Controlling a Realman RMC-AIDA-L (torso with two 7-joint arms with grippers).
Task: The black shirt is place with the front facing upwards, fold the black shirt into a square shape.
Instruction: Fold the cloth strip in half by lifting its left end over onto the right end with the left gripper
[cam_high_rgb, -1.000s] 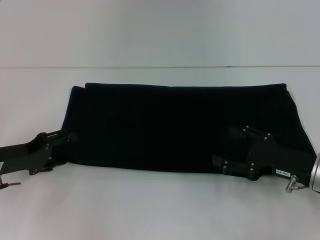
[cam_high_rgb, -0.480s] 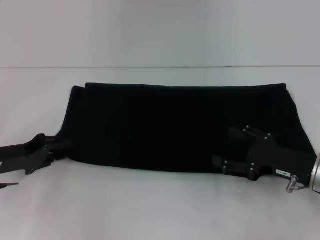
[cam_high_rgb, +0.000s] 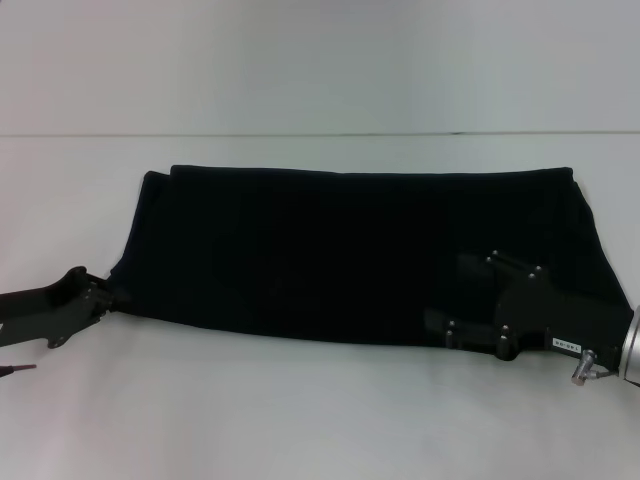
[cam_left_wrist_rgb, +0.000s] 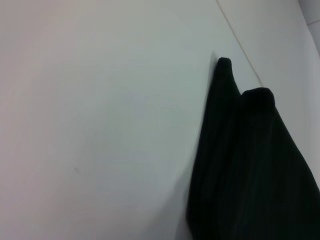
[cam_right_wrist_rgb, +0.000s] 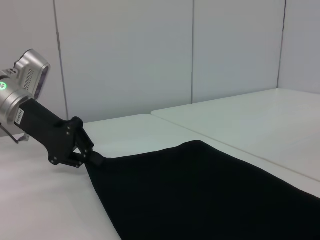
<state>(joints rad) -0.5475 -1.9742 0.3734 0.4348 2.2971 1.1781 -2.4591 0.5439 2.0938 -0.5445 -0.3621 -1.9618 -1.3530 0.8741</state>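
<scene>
The black shirt (cam_high_rgb: 350, 250) lies on the white table (cam_high_rgb: 300, 420) folded into a long band running left to right, with no lettering showing. My left gripper (cam_high_rgb: 103, 292) is at the band's near-left corner and is shut on that corner, which is drawn out to a point. In the right wrist view the same left gripper (cam_right_wrist_rgb: 95, 158) pinches the tip of the shirt (cam_right_wrist_rgb: 200, 195). My right gripper (cam_high_rgb: 445, 293) rests over the shirt's near-right part, its fingers spread open. The left wrist view shows the shirt's folded end (cam_left_wrist_rgb: 250, 165).
The table's far edge (cam_high_rgb: 320, 134) runs behind the shirt, with a second white table surface beyond. That second table surface (cam_right_wrist_rgb: 250, 115) also shows in the right wrist view. Bare tabletop lies in front of the shirt and to its left.
My left gripper has moved left and a little toward the near edge, drawing the shirt's near-left corner outward. The right gripper has stayed in place.
</scene>
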